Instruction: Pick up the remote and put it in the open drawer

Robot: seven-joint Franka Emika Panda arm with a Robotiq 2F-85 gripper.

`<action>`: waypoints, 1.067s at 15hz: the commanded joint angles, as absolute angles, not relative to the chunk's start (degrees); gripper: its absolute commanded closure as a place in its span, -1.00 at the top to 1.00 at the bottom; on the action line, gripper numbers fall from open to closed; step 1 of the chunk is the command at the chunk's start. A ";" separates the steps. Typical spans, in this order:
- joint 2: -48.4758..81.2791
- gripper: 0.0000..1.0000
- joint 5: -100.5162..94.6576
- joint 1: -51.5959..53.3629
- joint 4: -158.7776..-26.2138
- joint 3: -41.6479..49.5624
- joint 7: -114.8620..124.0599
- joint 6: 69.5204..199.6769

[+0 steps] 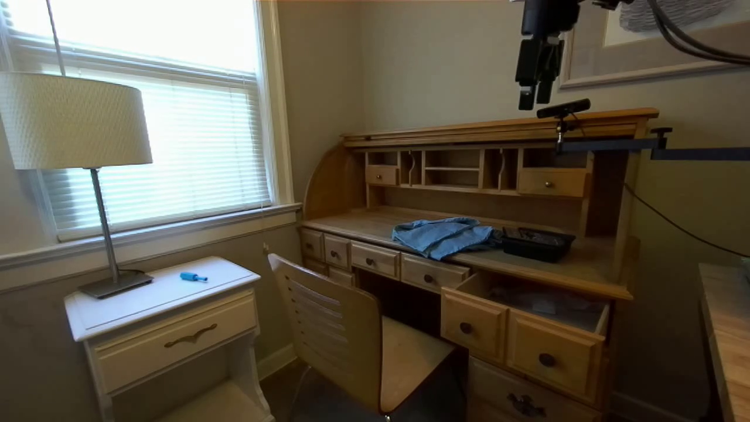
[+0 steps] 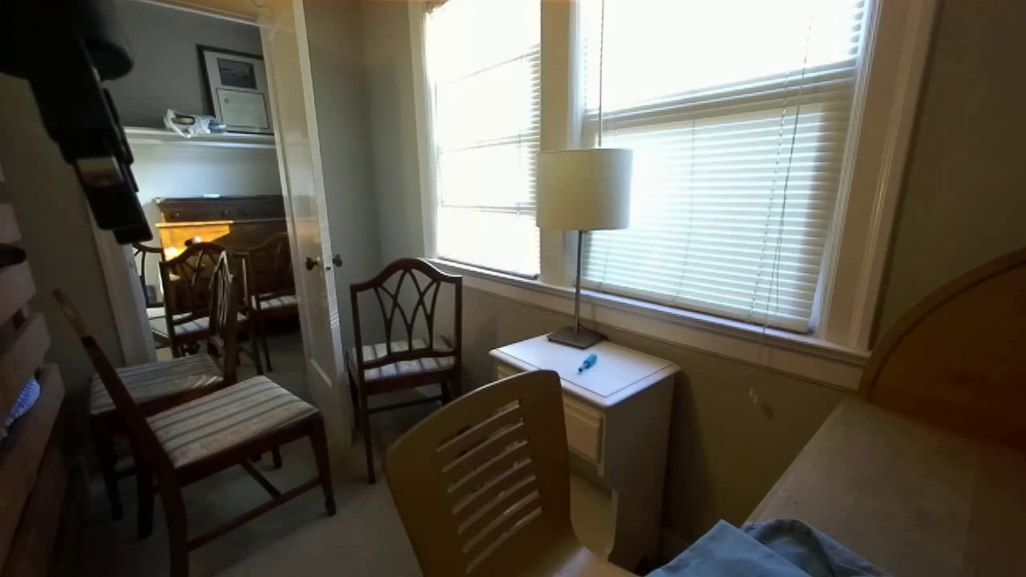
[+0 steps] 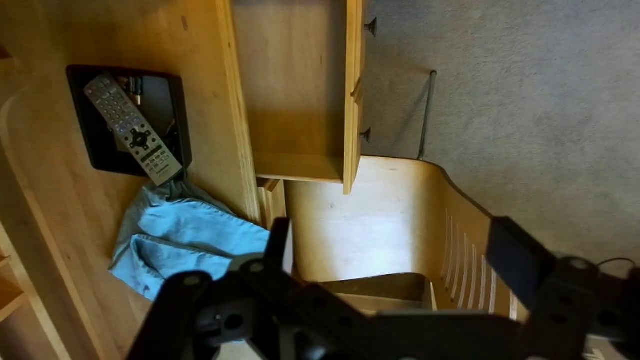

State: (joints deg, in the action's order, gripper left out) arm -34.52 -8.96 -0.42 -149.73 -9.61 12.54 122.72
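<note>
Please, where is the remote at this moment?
At the left of the wrist view, the remote lies aslant in the tray on the desk, its lower end poking out beside the cloth.

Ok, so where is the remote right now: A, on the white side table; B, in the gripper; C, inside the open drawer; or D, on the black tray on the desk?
D: the wrist view shows the remote lying diagonally across the black tray, one end pointing toward the blue cloth.
</note>
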 commanded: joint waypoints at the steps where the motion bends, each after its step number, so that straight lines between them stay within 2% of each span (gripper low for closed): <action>1: -34.47 1.00 -9.22 0.08 -149.61 -9.20 12.75 122.52; 10: -21.46 1.00 -31.24 -13.97 -152.30 -12.13 28.01 145.59; 16: -9.70 1.00 -46.58 -21.58 -146.39 -9.04 49.92 144.11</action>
State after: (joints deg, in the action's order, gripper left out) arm -15.94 -39.77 -20.00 -150.77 -10.87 39.43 145.44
